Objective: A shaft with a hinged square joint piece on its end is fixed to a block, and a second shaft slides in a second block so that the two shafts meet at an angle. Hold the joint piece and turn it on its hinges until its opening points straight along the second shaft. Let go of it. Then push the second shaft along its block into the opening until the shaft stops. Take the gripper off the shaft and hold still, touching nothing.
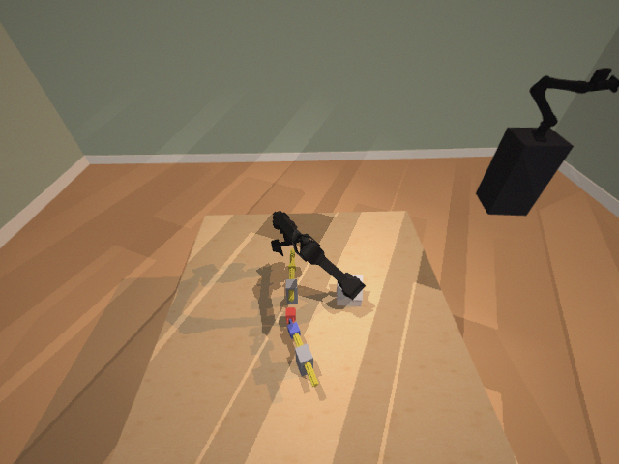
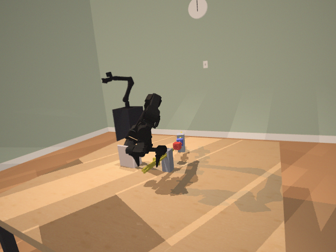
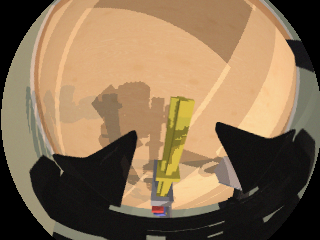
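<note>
The second shaft (image 1: 291,272) (image 2: 151,165) (image 3: 176,142) is yellow with a collar and runs through its grey block (image 1: 291,285) (image 2: 168,163). The joint piece has a red end (image 1: 290,314) (image 2: 177,145) (image 3: 158,209) facing that block, with a gap between them, and a blue part (image 1: 293,330) behind it. The red end looks roughly in line with the second shaft. The first shaft (image 1: 311,375) slants through the other grey block (image 1: 304,354). My gripper (image 2: 147,165) (image 3: 176,130) is open, its fingers on either side of the second shaft's outer part, holding nothing. Contact cannot be told.
A whitish block (image 1: 349,298) (image 2: 125,156) (image 3: 228,172) stands at my arm's base, beside the second shaft. The wooden table (image 1: 399,399) (image 2: 238,230) carries everything. A second black arm stands on a dark pedestal (image 1: 522,172) (image 2: 121,122) off the table.
</note>
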You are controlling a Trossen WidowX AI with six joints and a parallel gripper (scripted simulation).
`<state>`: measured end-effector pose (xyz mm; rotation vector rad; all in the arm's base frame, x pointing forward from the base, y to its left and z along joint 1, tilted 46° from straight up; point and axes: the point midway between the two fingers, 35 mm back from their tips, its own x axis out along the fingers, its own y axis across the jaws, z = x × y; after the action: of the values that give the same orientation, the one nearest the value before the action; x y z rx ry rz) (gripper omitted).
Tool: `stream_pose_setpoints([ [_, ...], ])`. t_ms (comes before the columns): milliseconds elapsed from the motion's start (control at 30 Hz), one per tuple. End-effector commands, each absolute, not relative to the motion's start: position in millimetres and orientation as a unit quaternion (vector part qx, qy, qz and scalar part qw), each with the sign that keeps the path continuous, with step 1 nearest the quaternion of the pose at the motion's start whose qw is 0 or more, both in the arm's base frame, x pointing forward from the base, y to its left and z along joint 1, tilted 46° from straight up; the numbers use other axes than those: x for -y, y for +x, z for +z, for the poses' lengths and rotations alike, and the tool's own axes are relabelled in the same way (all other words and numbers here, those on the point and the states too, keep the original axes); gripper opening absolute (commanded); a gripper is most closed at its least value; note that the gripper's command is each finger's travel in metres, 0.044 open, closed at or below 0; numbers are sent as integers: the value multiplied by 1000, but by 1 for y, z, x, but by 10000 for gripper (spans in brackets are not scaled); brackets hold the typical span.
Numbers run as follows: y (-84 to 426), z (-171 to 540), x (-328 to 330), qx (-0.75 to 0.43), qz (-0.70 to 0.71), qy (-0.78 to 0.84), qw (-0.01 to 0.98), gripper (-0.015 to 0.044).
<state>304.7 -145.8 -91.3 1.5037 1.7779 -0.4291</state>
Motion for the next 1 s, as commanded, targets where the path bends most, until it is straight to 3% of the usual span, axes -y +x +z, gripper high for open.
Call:
stream_pose_setpoints([
  [0,303,-98,138,-682,-222,617,324,440],
  [967,302,-120,116,-676,-239,625,307,440],
])
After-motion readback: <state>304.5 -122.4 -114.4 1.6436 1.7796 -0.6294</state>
